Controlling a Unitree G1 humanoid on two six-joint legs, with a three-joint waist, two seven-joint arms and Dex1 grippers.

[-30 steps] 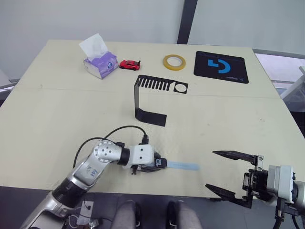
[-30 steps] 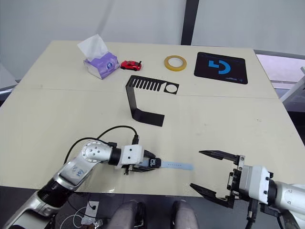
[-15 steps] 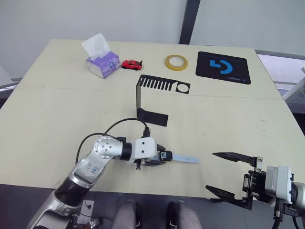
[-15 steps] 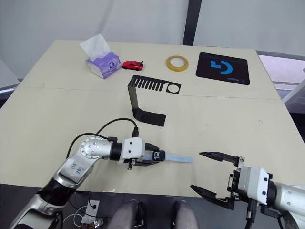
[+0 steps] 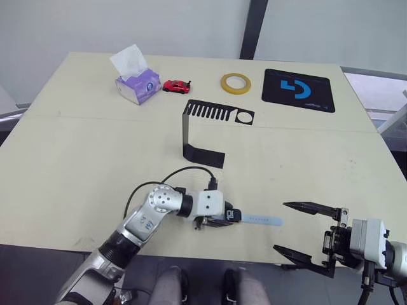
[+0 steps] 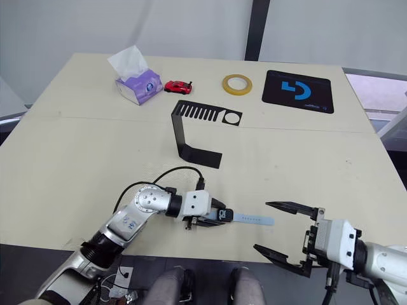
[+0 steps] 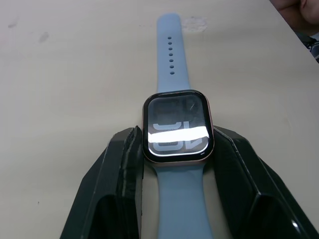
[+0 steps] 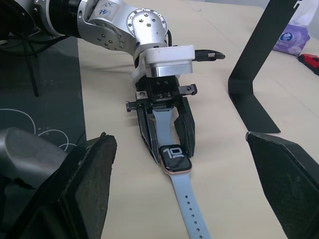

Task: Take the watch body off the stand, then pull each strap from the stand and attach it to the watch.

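Observation:
The watch body (image 7: 178, 127), black with white digits, lies near the table's front edge, and my left gripper (image 5: 230, 216) is shut on its two sides. A pale-blue strap with small holes (image 5: 264, 220) runs out from the body toward my right gripper. A second pale-blue strap (image 7: 182, 199) runs back between my left fingers (image 7: 124, 169). My right gripper (image 5: 280, 226) stands open just right of the strap's tip, apart from it. The black stand (image 5: 205, 156) sits at mid-table with nothing on its slotted top plate.
Along the table's far side are a purple tissue box (image 5: 135, 86), a red toy car (image 5: 175, 85), a yellow tape roll (image 5: 235, 82) and a black mat with a blue logo (image 5: 297, 89). The table's front edge (image 5: 241, 259) runs just below my left gripper.
My left gripper has carried the watch and its straps to the right, closer to my right gripper. The right gripper has stayed in place, open.

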